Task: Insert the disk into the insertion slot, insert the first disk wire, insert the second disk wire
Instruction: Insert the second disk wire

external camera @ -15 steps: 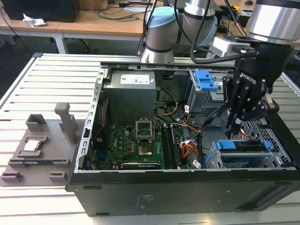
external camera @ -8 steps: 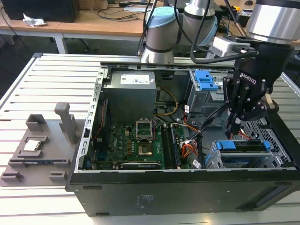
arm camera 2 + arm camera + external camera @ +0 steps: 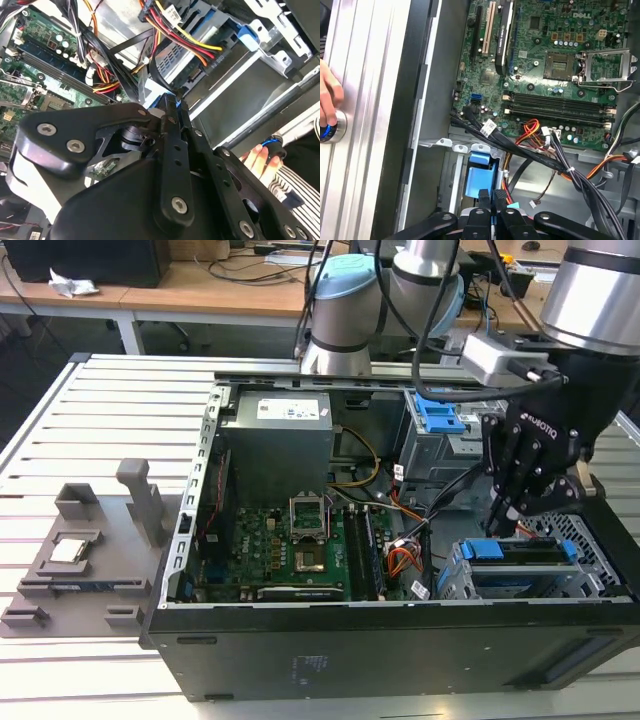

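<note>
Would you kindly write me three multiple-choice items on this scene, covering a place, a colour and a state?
1. Where is the gripper?
A) above the insertion slot
B) above the power supply
C) outside the case

2. What colour is the carrier of the disk?
A) red
B) blue
C) green

3. How is the disk placed?
A) lying on the table
B) held in the air
C) seated in the slot

Answers: 1 A, it hangs over the cage at the exterior view's right; 2 B, its frame shows blue; 3 C, it lies inside the cage.
</note>
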You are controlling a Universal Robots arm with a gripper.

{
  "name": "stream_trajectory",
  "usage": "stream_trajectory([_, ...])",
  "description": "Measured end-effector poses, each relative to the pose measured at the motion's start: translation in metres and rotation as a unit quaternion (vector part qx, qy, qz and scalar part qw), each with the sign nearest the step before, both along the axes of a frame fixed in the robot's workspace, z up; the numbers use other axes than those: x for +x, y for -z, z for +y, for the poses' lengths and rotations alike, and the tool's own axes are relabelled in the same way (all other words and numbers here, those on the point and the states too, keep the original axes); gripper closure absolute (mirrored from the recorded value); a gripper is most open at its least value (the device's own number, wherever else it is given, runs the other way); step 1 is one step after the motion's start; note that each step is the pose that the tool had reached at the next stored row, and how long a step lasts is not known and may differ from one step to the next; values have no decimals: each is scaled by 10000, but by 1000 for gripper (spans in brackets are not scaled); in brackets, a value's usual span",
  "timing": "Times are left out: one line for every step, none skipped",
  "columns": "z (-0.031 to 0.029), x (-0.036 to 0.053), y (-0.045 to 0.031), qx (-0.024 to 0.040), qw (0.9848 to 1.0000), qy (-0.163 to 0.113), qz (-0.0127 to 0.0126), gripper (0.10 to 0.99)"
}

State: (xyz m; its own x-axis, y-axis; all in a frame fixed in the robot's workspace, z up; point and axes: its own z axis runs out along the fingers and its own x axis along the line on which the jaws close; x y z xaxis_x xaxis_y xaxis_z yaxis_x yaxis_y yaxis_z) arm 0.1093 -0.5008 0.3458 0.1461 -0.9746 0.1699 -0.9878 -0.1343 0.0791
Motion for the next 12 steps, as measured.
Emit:
stream_trajectory([-36,5,0,88,10000,1,0,941])
stream_trajectory([-58,11,0,203,9998,1,1,941])
stream_trajectory([-86,19,1,343,9994,1,1,941])
stream_trajectory([-103,22,0,378,9993,1,1,941])
stream_trajectory([-122,26,0,400,9992,1,1,941])
stream_trajectory([-160,35,0,430,9991,1,1,941])
stream_trajectory([-181,41,0,445,9990,1,2,941])
stream_trajectory([-200,46,0,462,9989,1,3,941])
stream_trajectory([-225,59,0,493,9988,1,5,941])
stream_trajectory([-228,73,0,502,9987,1,7,941])
stream_trajectory([-229,84,0,506,9987,1,8,941])
stream_trajectory([-230,95,1,507,9987,2,11,941])
